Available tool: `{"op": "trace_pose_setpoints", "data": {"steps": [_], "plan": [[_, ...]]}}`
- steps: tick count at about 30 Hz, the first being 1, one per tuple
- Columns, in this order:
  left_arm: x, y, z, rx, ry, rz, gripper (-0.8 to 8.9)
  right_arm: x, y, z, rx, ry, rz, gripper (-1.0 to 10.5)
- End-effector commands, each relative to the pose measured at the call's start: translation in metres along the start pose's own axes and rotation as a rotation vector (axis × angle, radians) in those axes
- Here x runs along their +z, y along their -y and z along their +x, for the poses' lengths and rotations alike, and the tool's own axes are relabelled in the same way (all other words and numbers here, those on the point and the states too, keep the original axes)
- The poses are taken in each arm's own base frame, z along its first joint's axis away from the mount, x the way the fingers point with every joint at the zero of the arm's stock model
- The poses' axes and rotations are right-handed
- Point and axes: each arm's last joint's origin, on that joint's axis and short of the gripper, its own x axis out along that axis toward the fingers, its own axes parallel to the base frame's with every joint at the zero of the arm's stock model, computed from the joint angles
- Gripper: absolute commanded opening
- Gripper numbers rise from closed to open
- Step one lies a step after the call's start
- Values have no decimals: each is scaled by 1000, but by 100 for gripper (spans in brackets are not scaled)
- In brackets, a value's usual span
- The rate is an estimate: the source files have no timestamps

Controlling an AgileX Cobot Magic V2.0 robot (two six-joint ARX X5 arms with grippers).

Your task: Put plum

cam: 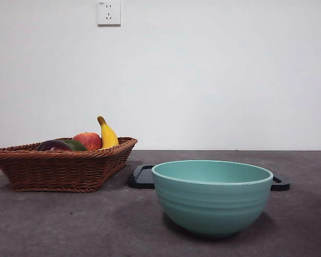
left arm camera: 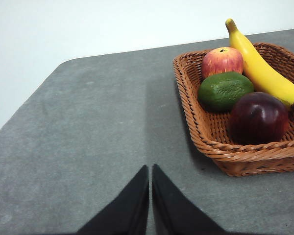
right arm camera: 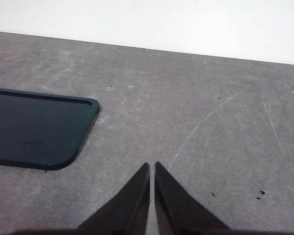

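The plum (left arm camera: 258, 117), dark maroon and smooth, lies in the wicker basket (left arm camera: 220, 147) beside a dark green fruit (left arm camera: 224, 90); in the front view the plum (cam: 53, 145) just peeks over the basket (cam: 59, 168) rim. My left gripper (left arm camera: 150, 169) is shut and hangs over bare table, apart from the basket. Shut as well, my right gripper (right arm camera: 152, 166) hovers above grey tabletop near the corner of a dark tray (right arm camera: 34, 129). Neither gripper shows in the front view.
A red-yellow apple (left arm camera: 222, 60) and a banana (left arm camera: 262, 68) share the basket. A teal bowl (cam: 211, 195) stands in the front middle, with the dark tray (cam: 142, 176) behind it. A white wall backs the table.
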Motion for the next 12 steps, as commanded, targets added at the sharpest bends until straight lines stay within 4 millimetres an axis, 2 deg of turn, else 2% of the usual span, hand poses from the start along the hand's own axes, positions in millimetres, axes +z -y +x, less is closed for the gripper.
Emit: {"op": "trace_pose_setpoints", "data": {"steps": [1,12], "plan": [[-6,0,1,2,-28,-6,8,-1,0,0,-1,0,30,7],[-6,0,1,2,-28,-6,8,-1,0,0,-1,8,29,7]]}}
